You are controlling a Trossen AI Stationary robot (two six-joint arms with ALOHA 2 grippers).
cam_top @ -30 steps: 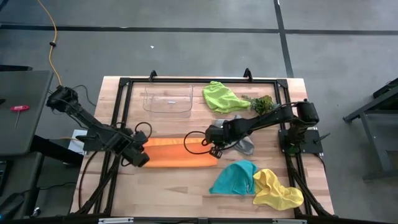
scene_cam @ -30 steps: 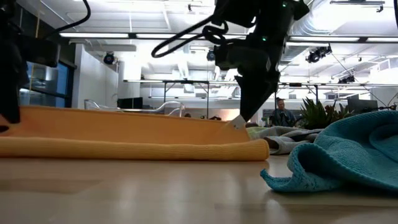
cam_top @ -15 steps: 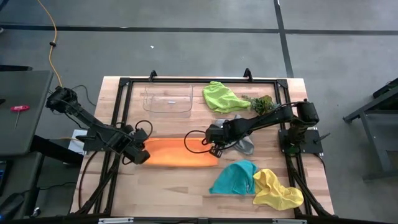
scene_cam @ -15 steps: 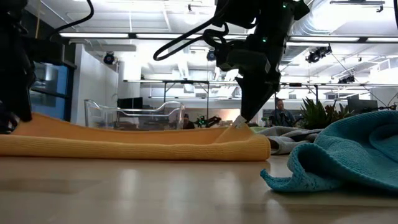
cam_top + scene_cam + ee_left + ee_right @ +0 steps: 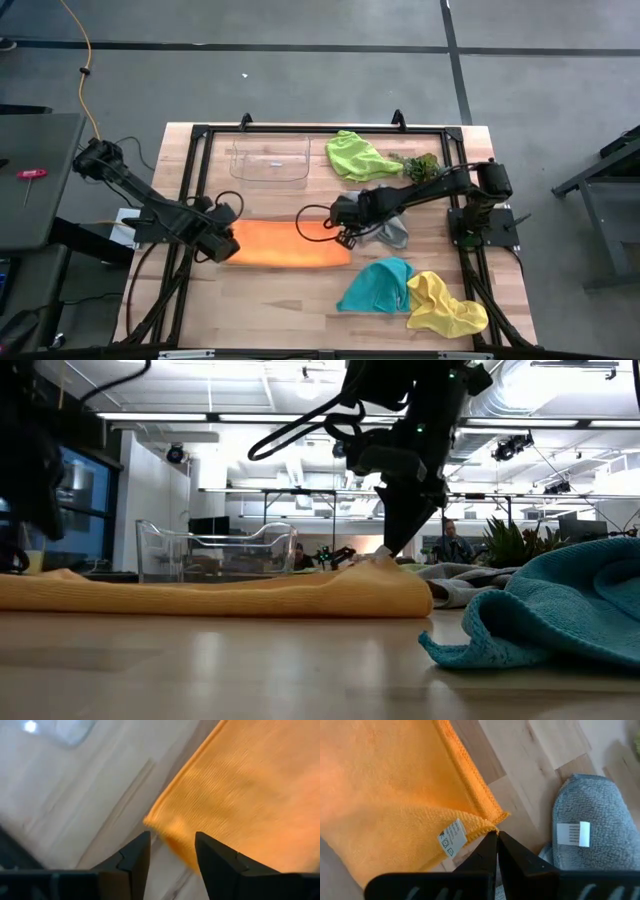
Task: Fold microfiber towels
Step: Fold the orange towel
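Left gripper [image 5: 222, 243] sat at the left of the frame in the high view, its fingers [image 5: 131, 862] parted with the orange towel's corner showing between them, not pinched. The orange towel [image 5: 288, 244] lay as a long flat band across the middle of the wooden table [image 5: 280, 300]. Above it, toward the upper middle, stood the clear plastic tray [image 5: 270, 160], and right of that the lime green towel [image 5: 355, 155], with the leafy sprig [image 5: 422, 166] just beside it. The right gripper [image 5: 345, 233] was at the band's right end, its jaws pressed together on the orange hem right by the small white label [image 5: 451, 840]. The grey towel [image 5: 392, 230] lay bunched just beside it, partly under that arm. Lower right, the teal towel [image 5: 378, 286] and yellow towel [image 5: 443, 305] lay crumpled, touching each other.
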